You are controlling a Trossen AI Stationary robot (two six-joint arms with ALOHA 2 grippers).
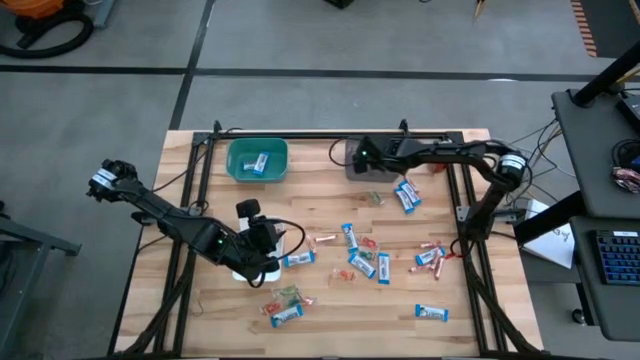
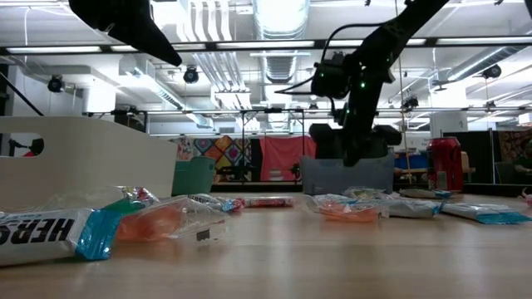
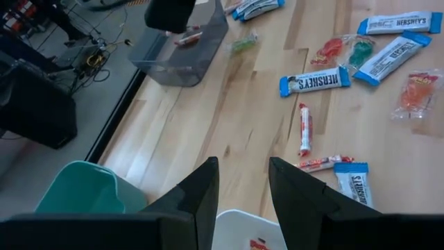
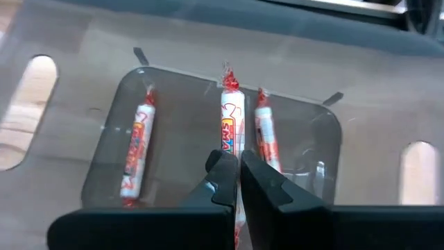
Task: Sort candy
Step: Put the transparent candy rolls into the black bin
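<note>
grey translucent bin (image 4: pixel 104 149): right pincer (image 4: pixel 238 177) pinching slim paper-wrapped stick (image 4: pixel 232 118); left pincer (image 3: pixel 241 182) spread.

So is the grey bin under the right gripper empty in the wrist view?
No. The grey bin already holds two red-and-white candy sticks, and the right gripper pinches a third above it.

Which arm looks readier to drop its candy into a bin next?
The right arm. Its end effector is shut on a slim red-and-white candy stick directly above the clear grey bin, where two similar sticks lie. The left end effector is open and empty.
</note>
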